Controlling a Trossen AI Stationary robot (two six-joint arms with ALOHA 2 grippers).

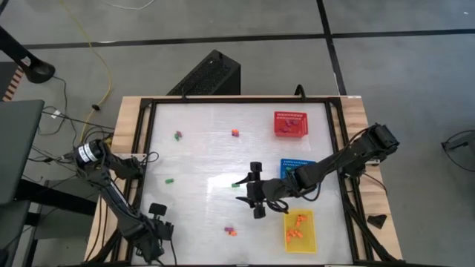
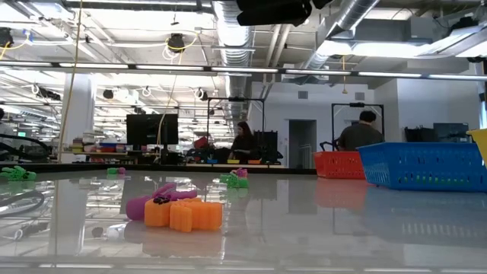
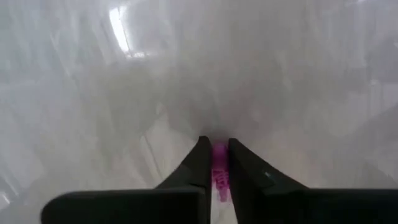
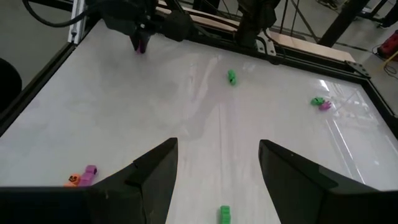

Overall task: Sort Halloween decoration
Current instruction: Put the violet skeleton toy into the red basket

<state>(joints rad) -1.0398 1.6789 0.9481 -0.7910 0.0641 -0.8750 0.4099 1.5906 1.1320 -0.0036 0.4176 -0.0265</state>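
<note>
Bright, even overhead light fills every view; ceiling strip lights (image 2: 228,71) glare and mirror off the glossy white surface (image 1: 208,148); shadows stay faint; the left wrist view is hazy, washed out; the low view's nearest trinkets (image 2: 183,213) look soft.

Left wrist cam: I'm looking straight down my left pincer (image 3: 216,163) at the worktop (image 3: 124,124). Both dark fingers (image 3: 198,165) run in from the frame edge and converge to a narrow slot. A small pink/magenta trinket (image 3: 219,174) sits clamped in that slot, touching both fingers; only a thin vertical strip of it shows, so I can't tell its shape. The pincer's dark body (image 3: 124,208) fills the strip below the fingers. The worktop is white and glossy, hazy across most of the frame, with a bright light reflection (image 3: 118,28) streaking across it. I can't make out any other piece on the surface from here.
</note>
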